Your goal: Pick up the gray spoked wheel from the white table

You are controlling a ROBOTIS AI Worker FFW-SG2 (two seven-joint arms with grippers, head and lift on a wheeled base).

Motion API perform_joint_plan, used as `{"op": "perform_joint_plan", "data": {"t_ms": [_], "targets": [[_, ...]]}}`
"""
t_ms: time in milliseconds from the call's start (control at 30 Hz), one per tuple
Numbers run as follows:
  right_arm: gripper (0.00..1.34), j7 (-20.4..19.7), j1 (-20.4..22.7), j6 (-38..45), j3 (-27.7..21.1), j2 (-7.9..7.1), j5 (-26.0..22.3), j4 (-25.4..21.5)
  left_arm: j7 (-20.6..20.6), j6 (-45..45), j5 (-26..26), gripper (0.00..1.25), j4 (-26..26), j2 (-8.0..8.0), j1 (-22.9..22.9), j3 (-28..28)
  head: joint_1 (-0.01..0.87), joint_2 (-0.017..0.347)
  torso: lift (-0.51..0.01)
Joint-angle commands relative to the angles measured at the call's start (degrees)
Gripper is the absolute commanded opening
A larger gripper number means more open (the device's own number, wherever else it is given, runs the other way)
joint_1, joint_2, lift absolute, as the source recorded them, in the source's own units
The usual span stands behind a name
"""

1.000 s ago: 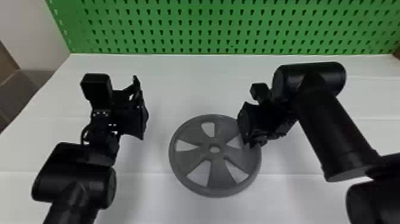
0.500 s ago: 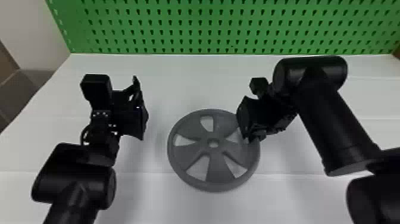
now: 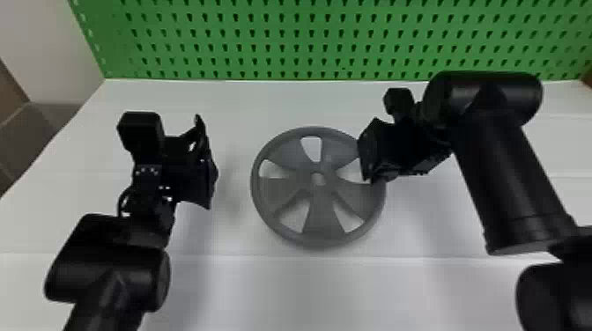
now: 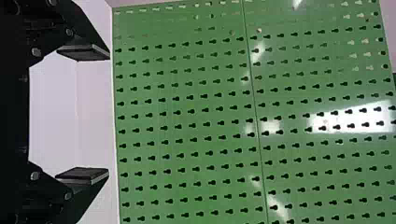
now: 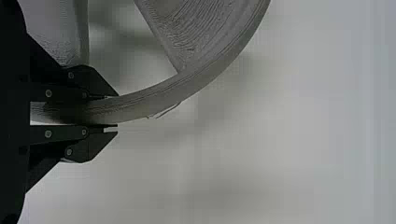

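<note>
Evidently, my right tool [image 5: 116,111] is pinching the gray spoked wheel [image 3: 323,220] by its rim [image 5: 187,86], a sensible hold, as I'm expecting something light and stiff.

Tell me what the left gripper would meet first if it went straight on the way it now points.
Probably the green pegboard, ahead of the left gripper; depth is unclear, so the white table might come first.

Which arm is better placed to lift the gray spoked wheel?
The right, most likely: the right black gripper has its two fingers closed on the rim of the wheel, while the left black gripper stands open and empty, off to the left.
</note>
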Motion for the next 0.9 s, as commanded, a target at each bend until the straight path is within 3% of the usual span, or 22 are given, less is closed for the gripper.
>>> {"op": "perform_joint_plan", "data": {"t_ms": [0, 467, 867], "targets": [[0.25, 0.0, 0.0, -3.6, -0.7, 0.05, 0.9, -2.1, 0.0, 0.0, 0.0, 0.88, 0.0, -0.07, 0.0, 0.1, 0.782, 0.057, -0.097], [0.25, 0.0, 4.4, -21.5, -1.1, 0.05, -0.3, -8.9, 0.0, 0.0, 0.3, 0.88, -0.2, 0.02, 0.3, 0.5, 0.782, 0.057, -0.097], [0.25, 0.0, 9.5, -38.2, -1.3, -0.53, -2.5, -11.6, 0.0, -0.1, 0.4, 0.88, -0.3, -0.07, 0.4, 0.6, 0.782, 0.057, -0.097]]}}
